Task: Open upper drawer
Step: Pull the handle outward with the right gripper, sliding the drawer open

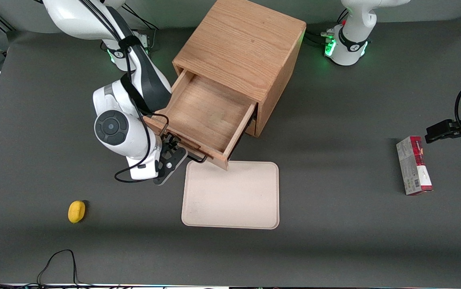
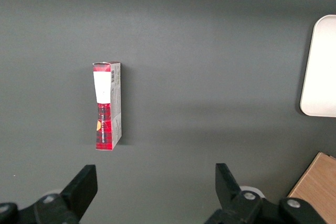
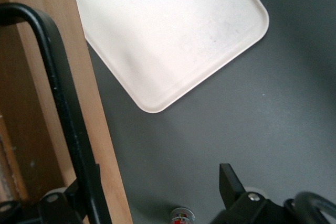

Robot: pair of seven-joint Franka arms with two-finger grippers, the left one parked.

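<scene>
— How much room is there around the cabinet (image 1: 246, 52)?

— Plenty on most sides. It sits on the dark bench (image 1: 335, 241), turned at an angle. The upper drawer (image 1: 206, 116) is pulled well out, its inside bare, and its front edge hangs just over one corner of the pale tray (image 1: 230, 196). The tray lies flat, nearer the front camera than the cabinet.

— And the tool?

— The tool (image 1: 174, 150) is right at the drawer's front, at the end toward the working arm's side of the bench. From the wrist camera you can see the black wire handle (image 3: 63, 114) running down along the wooden front, with one finger (image 3: 231, 184) standing clear of it over the bench — the fingers look spread, not clenched on the handle. The other finger sits right by the handle, but whether it touches I can't tell.

— Anything else lying about?

— A small yellow lemon (image 1: 76, 211) on the working arm's end, nearer the front camera and well apart from the tray. A red and white box (image 1: 414, 165) lies toward the parked arm's end, far from the cabinet. Open bench between all of them.
</scene>
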